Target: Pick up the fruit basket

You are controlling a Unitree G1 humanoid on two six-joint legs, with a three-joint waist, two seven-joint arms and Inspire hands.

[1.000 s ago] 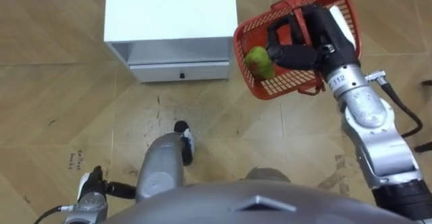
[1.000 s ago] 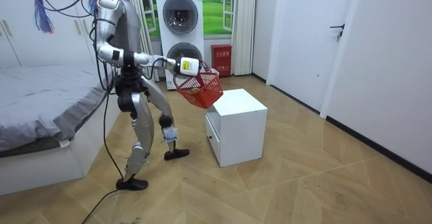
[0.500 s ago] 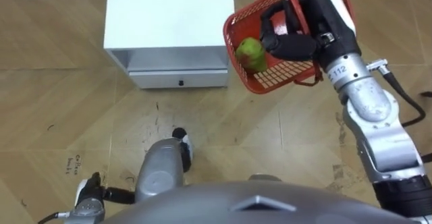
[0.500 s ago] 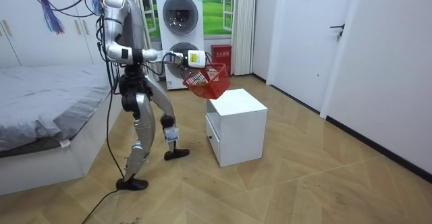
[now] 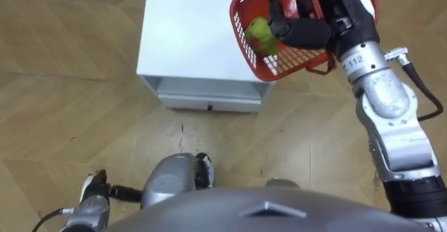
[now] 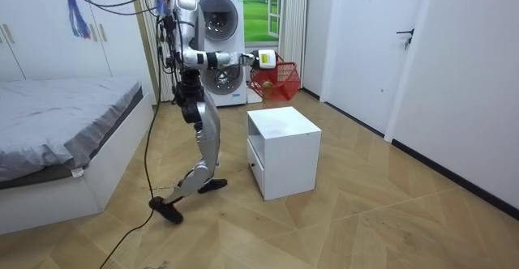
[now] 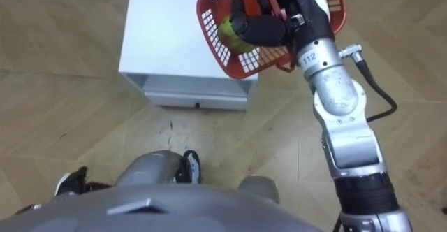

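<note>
The red mesh fruit basket (image 5: 279,61) hangs tilted in the air over the right corner of the white cabinet (image 5: 188,43), with a green fruit (image 5: 258,35) lying inside it. My right hand (image 5: 307,24) is shut on the basket's handle, the arm stretched forward. In the room view I stand mid-stride beside the cabinet (image 6: 284,151), holding the basket (image 6: 277,78) out at chest height. My left hand (image 5: 94,189) hangs low at my side, its fingers open.
The cabinet has a shut drawer front (image 5: 209,103) facing me. A bed (image 6: 57,131) stands at the room view's left, stacked washing machines (image 6: 219,42) behind me, and a door (image 6: 405,50) at the room view's right. The floor is wood parquet.
I have leaned toward the room view's right, beside the cabinet. The basket rose and moved with my right hand, from beside the cabinet to over its corner.
</note>
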